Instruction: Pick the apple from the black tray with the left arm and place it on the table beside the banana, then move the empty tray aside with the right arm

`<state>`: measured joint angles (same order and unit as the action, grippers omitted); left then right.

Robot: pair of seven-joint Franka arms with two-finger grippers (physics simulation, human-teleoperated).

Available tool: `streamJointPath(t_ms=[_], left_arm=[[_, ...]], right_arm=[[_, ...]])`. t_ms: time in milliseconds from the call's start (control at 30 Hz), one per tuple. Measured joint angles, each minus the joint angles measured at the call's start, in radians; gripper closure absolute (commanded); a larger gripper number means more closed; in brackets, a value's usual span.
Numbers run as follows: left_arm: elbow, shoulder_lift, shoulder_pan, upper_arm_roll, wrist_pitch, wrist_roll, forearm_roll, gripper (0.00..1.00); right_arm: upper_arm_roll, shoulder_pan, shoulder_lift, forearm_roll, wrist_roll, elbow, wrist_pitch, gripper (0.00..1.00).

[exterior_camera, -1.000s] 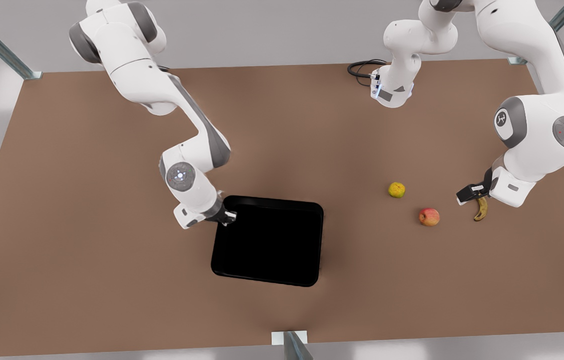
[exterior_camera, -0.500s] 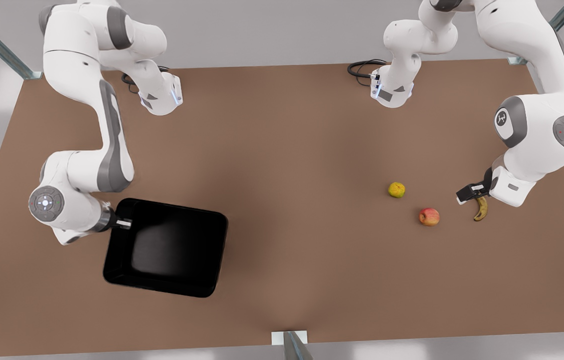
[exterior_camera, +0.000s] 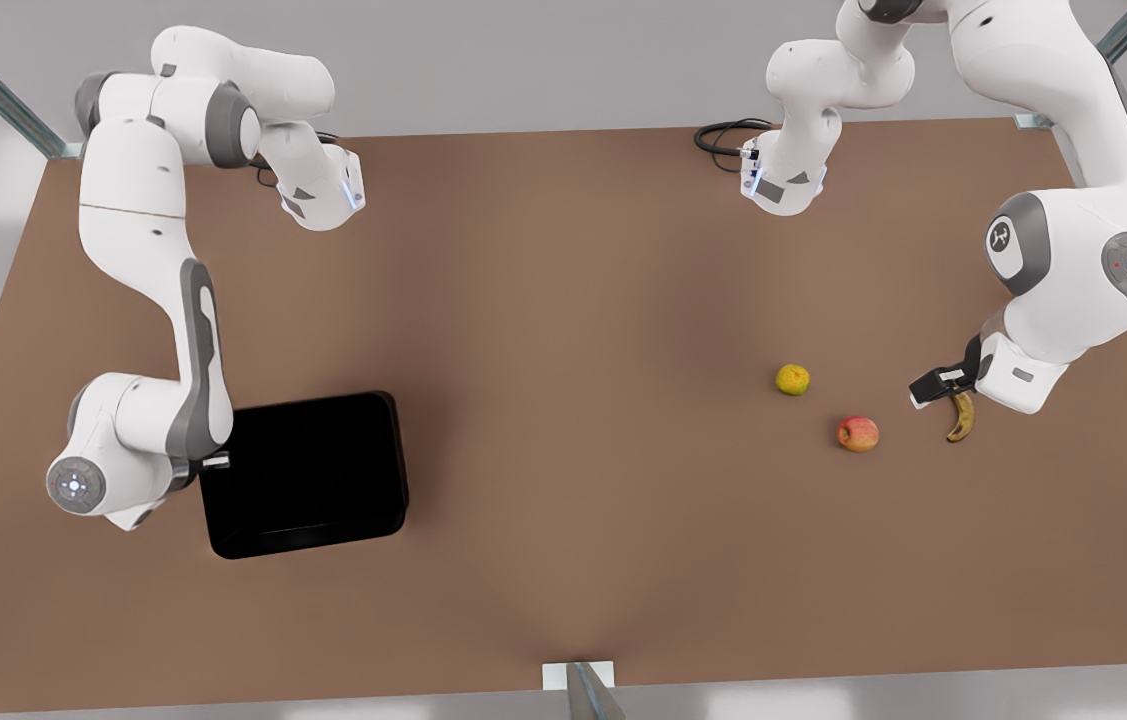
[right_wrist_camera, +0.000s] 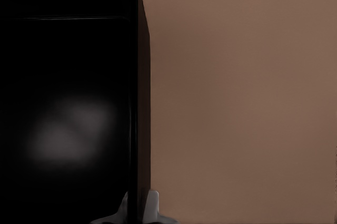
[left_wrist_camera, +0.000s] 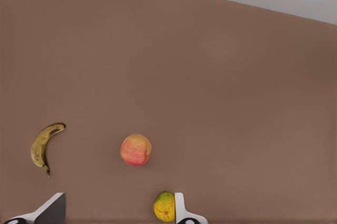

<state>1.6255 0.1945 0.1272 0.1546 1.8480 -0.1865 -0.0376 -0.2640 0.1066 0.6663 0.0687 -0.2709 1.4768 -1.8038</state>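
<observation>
The black tray takes up one whole side here, glossy, with a soft pale glare on its floor. Its raised rim runs as a dark wall straight down toward the right gripper, whose two pale fingertips pinch that rim from either side, one inside the tray and one outside. Beyond the rim lies bare brown table, flat and matte.

The red-yellow apple rests on the desk beside the brown-tipped banana, just off my left jaws; my right jaws pinch the empty glossy black tray's rim.
</observation>
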Motion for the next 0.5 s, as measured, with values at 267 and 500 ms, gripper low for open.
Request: streamJointPath(t_ms=[267,500], left_arm=[[-0.052,0.015,-0.005,0.004,0.001,0.000,-0.007,0.00],[-0.071,0.026,-0.010,0.006,0.002,-0.001,-0.014,0.00]], right_arm=[[0.100,-0.022,-0.065,0.016,-0.098,-0.232,0.036,0.00],[0.217,-0.055,-0.215,-0.061,-0.092,-0.285,0.118,0.00]])
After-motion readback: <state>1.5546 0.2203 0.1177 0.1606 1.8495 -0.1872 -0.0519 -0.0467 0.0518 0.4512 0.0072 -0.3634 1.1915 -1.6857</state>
